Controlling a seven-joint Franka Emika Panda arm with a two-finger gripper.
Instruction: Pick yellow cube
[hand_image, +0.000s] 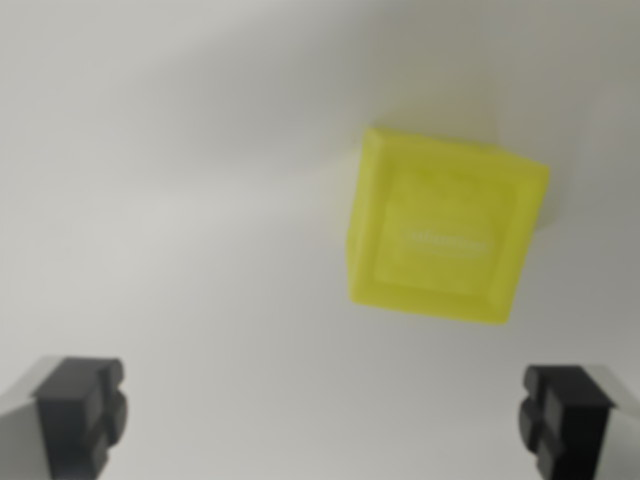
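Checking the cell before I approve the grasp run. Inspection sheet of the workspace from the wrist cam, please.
Surface: plain white tabletop, bare apart from the cube; image is blurred.
Job's things: yellow cube, resting on the surface, turned slightly askew, towards the wrist view's right; faint raised marking on its top face, unreadable.
Clutter: nothing seen.
Hand: hand open; two black fingertips at the bottom corners, one at the wrist view's left, one at its right; empty, clear of the cube, which sits off-centre toward the right fingertip.
Cables: nothing seen.
Surroundings: nothing seen beyond the tabletop.

Pincer (322, 420) wide apart, nothing between fingers.
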